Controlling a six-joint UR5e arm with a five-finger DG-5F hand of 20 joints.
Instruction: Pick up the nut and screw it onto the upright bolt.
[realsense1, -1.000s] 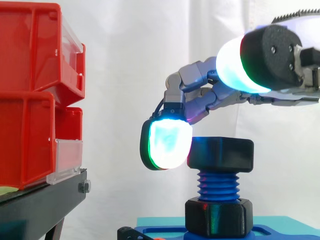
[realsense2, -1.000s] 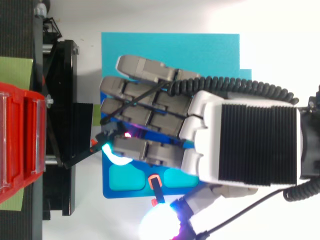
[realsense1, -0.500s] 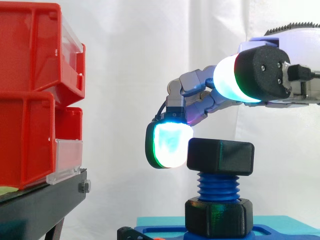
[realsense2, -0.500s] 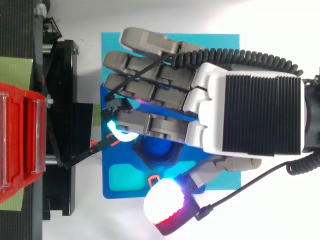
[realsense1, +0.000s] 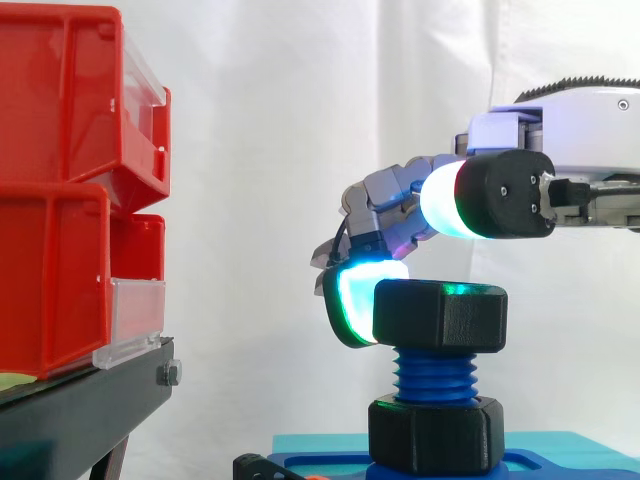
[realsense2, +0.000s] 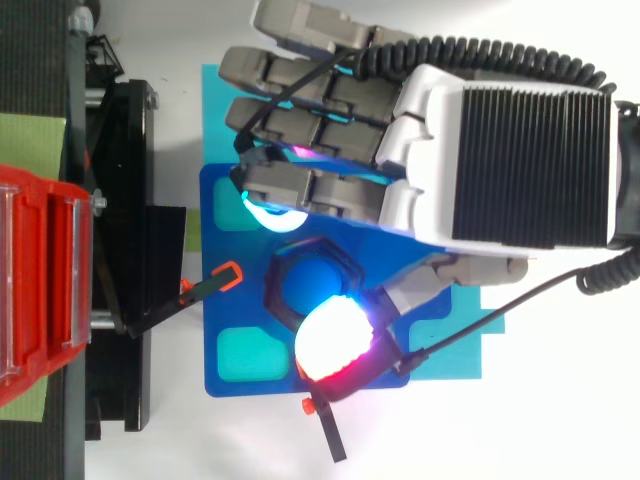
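White curtain (realsense1: 260, 150) behind, white surface (realsense2: 520, 430) under it all.

Far left: 1 black stand (realsense1: 85, 405) carrying 2 red bins, upper bin (realsense1: 60, 90) stacked on lower bin (realsense1: 50, 280). Each has a clear strip on its front. Contents can't be seen from either view.

Just beside the stand: 1 cyan mat (realsense2: 460, 355) on the surface, with 1 blue base (realsense2: 245, 312) on it. 2 cyan pockets show on the base's stand side. One pocket (realsense2: 250, 352) is in plain sight, the other is half hidden under the robot hand. 2 black clips with orange ends: one clip (realsense2: 215, 285) reaches from the stand onto the base, the other (realsense2: 325, 435) sits at the base's edge.

Middle of the base: 1 blue bolt (realsense1: 437, 372), upright. 2 black hex nuts are on it. The nut (realsense1: 440, 315) sits level at the bolt's top. The lower nut (realsense1: 437, 435) is down against the base. Bare thread shows between the two.

Right: robot hand (realsense2: 510, 150) comes in from the right edge, back of the palm up, right at the nut. Can't tell whether it is grasping the nut or is off it.
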